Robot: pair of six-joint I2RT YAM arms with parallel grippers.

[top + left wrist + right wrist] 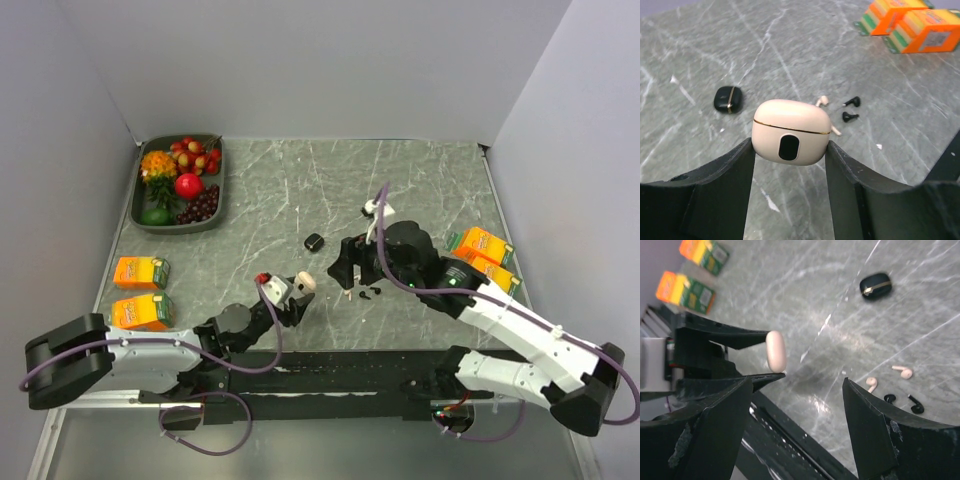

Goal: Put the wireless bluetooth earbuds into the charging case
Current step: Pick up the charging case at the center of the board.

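The black charging case [314, 241] lies shut on the marble table, also in the left wrist view [728, 99] and the right wrist view [876, 286]. Two black earbuds [852, 101] [850, 117] lie loose on the table right of it, near the right gripper [370, 292] [889, 398] [915, 405]. My left gripper [790, 150] [298, 290] is shut on a beige earbud case [791, 130] [775, 350], held above the table. My right gripper [796, 385] [345, 265] is open and empty, just left of the black earbuds.
Two beige earbuds [822, 100] [903, 371] lie beside the black ones. Orange cartons stand at the left [140, 272] [143, 311] and right [483, 245] [930, 30]. A tray [140, 215] of fruit sits at the back left.
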